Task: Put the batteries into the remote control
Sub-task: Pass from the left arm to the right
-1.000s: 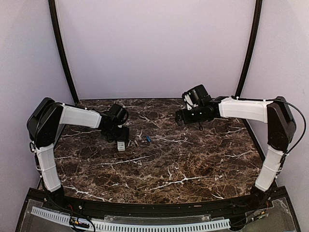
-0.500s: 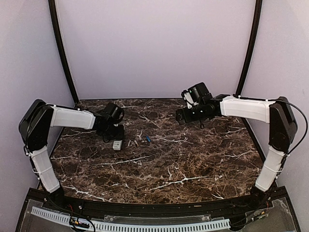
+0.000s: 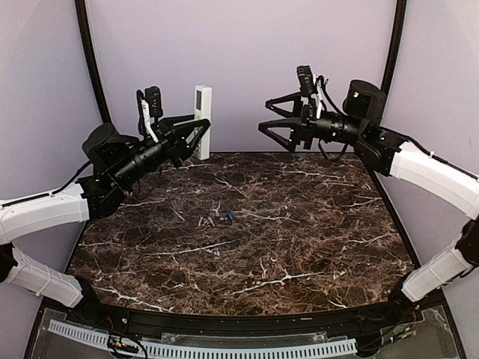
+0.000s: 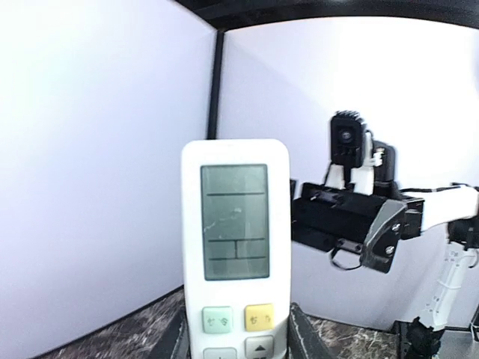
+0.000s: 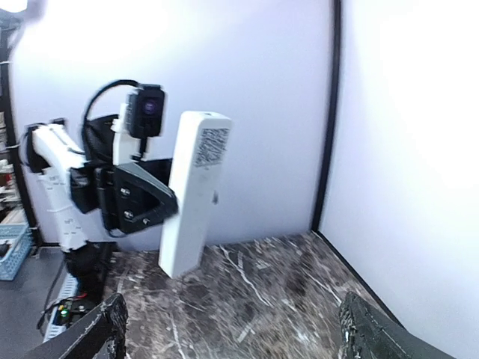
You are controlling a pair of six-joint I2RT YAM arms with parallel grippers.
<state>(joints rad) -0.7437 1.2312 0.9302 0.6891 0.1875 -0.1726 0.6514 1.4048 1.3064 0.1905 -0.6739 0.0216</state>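
The left gripper (image 3: 200, 133) is pinching the lower part of a slim white rectangular remote control (image 3: 203, 122) with a grey display window, holding it upright in the air. In the left wrist view the remote control (image 4: 235, 254) is showing its screen and a green and a yellow button just above the left gripper (image 4: 238, 348). In the right wrist view the remote control (image 5: 193, 191) is turning its plain back with a speckled label near the top; whether its battery bay is standing open cannot be told.

The right gripper (image 3: 263, 114) is hanging to the right of the remote control at about its height, well apart from it, jaws spread wide and holding nothing.

A second ago the left gripper was working low at the tabletop; now it is raised, with the remote control carried up. The right gripper has also climbed and is now facing the remote control. The small blue battery (image 3: 230, 216) and the dull grey-tan batteries (image 3: 212, 221) are lying where they were, below and slightly right of the remote control.

They are resting on a dark brown marble-patterned tabletop (image 3: 299, 247) with white veins, and pale lilac walls (image 3: 247, 67) and black curved posts (image 3: 93, 75) are enclosing it.
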